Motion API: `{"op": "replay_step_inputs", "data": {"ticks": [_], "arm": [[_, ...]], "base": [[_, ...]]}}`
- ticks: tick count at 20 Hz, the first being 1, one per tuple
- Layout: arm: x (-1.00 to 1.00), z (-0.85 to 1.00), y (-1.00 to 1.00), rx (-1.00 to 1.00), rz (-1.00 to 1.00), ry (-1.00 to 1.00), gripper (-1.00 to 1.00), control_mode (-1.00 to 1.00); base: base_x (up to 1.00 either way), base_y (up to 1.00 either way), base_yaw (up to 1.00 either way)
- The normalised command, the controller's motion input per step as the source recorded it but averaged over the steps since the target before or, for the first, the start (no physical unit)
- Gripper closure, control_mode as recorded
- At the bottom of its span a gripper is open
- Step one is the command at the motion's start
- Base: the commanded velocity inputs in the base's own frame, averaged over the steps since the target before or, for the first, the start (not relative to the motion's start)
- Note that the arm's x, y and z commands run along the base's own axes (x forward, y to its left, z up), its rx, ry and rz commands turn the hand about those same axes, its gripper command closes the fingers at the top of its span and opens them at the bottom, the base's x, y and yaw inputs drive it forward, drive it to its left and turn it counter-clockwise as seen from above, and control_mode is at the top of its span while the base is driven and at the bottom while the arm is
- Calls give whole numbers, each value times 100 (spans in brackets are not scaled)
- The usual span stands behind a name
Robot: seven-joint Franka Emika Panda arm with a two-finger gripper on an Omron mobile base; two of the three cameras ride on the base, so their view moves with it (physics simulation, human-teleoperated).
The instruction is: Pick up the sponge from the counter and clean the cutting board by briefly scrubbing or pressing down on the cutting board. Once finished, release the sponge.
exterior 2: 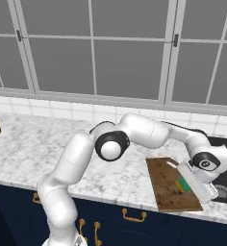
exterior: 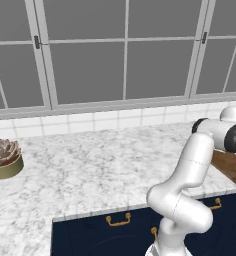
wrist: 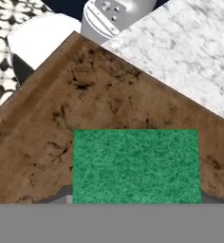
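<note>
Sponge [wrist: 135, 165] green side up in gripper over cutting board [wrist: 85, 104]; no writing legible.

small flat green-topped sponge [wrist: 135, 165]: held in gripper over board | dark brown grained wooden cutting board [exterior 2: 166, 185]: flat, near front edge | white grey-veined marble counter [exterior: 100, 167]: beneath board
</note>
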Motion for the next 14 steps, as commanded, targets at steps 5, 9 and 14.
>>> {"op": "replay_step_inputs", "data": {"ticks": [5,9,14], "arm": [[-80,0,-69,14,11,-5,100,-100],[-64,-3,-43,23,14,0,100,-100],[-88,-3,-11,16,17,-2,100,-100]], "base": [[0,0,0],[0,0,0],[0,0,0]]}}
